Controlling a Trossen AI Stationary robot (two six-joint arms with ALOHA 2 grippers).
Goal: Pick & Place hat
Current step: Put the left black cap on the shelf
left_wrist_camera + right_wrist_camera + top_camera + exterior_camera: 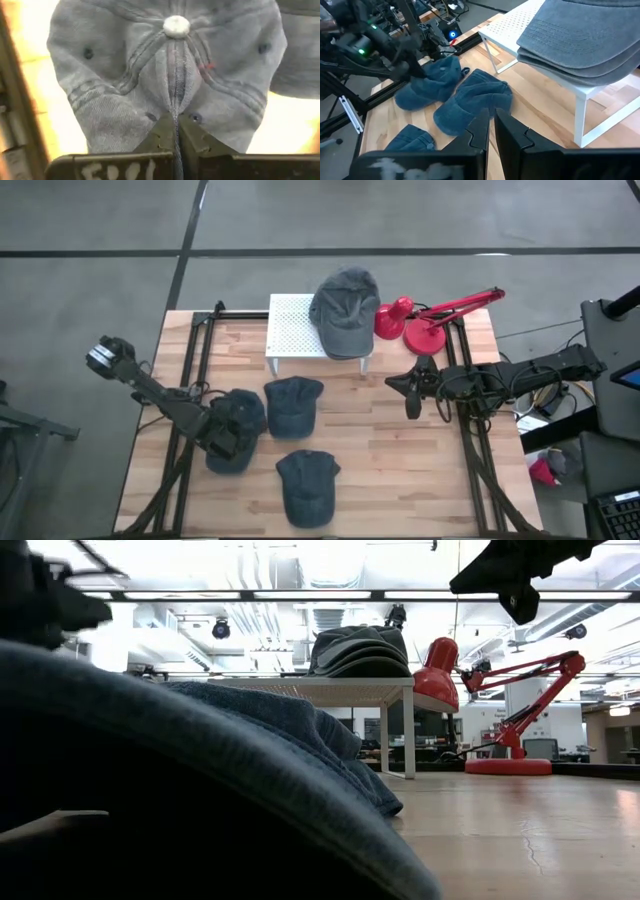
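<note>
Three blue denim hats are at the wooden table: one on the left (237, 435), one in the middle (293, 404) and one near the front edge (307, 485). My left gripper (226, 438) is lifting the left hat (165, 70) and is shut on its crown. A stack of grey hats (346, 310) rests on a white perforated stand (293, 330) at the far side. My right gripper (411, 392) hovers shut above bare table to the right of the middle hat, below the red lamp (425, 320); it touches nothing. My left gripper pinches a raised fold of the left hat's crown (175, 107) between its two fingers, along a seam a little below the top button (177, 26). The fingers come from above, slanting in from the table's left. The hat is being lifted off the table (427, 85).
The stand's legs (580, 120) stand on the table's far middle. Black frame rails (195, 370) run along the left and right sides. The lamp's base (428, 338) sits at the far right. Bare wood lies between the middle hat and the right rail (400, 460).
</note>
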